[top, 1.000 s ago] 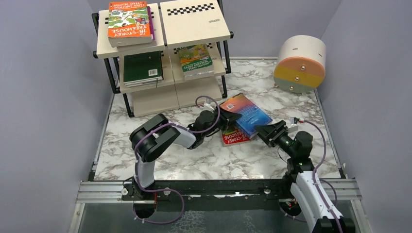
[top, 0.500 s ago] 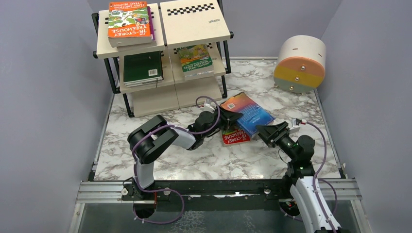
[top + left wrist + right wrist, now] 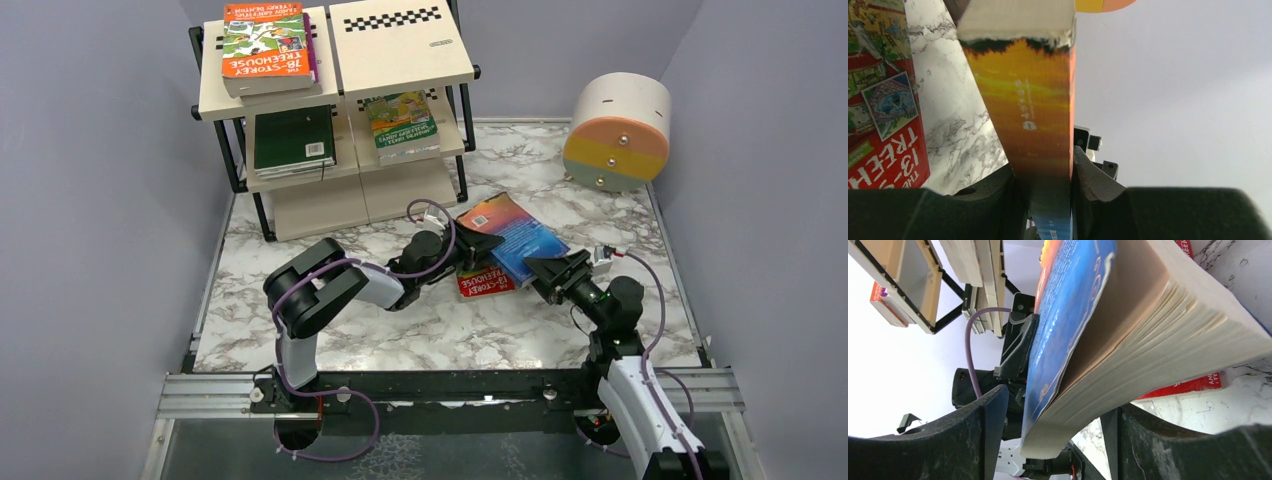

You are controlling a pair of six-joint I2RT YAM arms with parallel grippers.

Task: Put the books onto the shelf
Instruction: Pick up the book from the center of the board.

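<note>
Two grippers now engage the blue book (image 3: 515, 232): the left gripper (image 3: 473, 246) remains clamped on its edge, tilting it off the red book (image 3: 487, 284). The right gripper (image 3: 547, 271) is at the book, jaws astride its corner, unclosed. Transfer to the shelf (image 3: 400, 55) pending.

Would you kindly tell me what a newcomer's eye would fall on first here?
In the middle, the left gripper clamps one edge of a blue-and-orange book while the right gripper straddles the adjacent edge. A red book lies beneath it; the shelf behind carries books.
</note>
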